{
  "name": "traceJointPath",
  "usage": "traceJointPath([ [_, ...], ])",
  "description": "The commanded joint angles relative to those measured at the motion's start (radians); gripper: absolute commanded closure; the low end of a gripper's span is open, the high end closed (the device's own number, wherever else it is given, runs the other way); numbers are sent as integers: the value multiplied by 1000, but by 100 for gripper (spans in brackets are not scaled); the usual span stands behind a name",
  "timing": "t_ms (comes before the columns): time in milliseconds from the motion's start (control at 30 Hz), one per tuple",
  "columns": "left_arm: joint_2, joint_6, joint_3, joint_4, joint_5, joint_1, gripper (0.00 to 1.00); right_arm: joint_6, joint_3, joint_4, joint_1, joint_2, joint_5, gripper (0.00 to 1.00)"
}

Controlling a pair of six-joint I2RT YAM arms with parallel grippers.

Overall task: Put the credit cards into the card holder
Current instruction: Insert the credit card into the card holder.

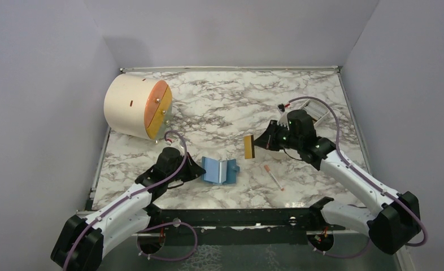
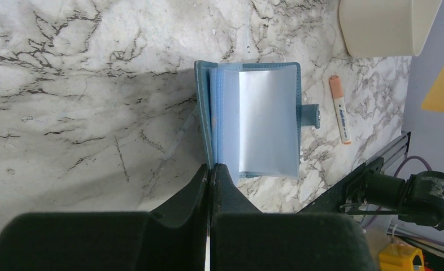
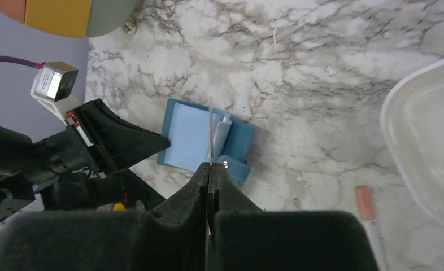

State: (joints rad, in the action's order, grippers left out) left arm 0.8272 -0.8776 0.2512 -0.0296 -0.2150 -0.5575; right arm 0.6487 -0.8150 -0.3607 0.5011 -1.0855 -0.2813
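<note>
**CARD LOADING: PRESENT CONDITION**

Pinching a gold-yellow credit card (image 1: 249, 147) in the right gripper (image 1: 259, 144), with the jaws pressed together on one end. Holding the card on edge, clear above the marble table (image 1: 220, 107), at about 2 o'clock from the card holder (image 1: 220, 170) and apart from it. Showing in the right wrist view only as a thin pale line running toward 12 o'clock from the fingertips.

Pressing the left gripper (image 1: 201, 169) fully together, with the tips touching the card holder's edge at its 9 o'clock side in the top view. Not possible to tell whether the cover is caught between the jaws.

Lying open on the table at about 6 o'clock of the marble: teal cover down, lighter blue inside up, a clear sleeve standing at the fold, and the snap tab pointing to 3 o'clock.

Lying nearby at 3 to 4 o'clock of the holder, not touching it, a white marker with an orange cap. Resting at 2 o'clock, beyond the right arm, a white tray (image 3: 417, 113). Sitting on its side at 10 o'clock, a cream drum (image 1: 126, 107).
</note>
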Motion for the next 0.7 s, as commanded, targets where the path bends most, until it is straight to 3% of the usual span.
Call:
traceJointPath([
  [0,-8,-27,-16,-4,42,1,100,277,94,173,46,-4,-45,99],
  [133,4,-42,-25,-3,46,1,100,508,197,300,65,-9,-83,99],
  [233,0,-43,-24,-6,45,1,100,570,219,319,74,-16,-80,99],
  [467,-20,-46,-29,-10,51,1,100,572,217,345,92,-38,-80,99],
  [667,-23,-49,-33,-4,46,1,100,513,149,365,180,-140,-41,99],
])
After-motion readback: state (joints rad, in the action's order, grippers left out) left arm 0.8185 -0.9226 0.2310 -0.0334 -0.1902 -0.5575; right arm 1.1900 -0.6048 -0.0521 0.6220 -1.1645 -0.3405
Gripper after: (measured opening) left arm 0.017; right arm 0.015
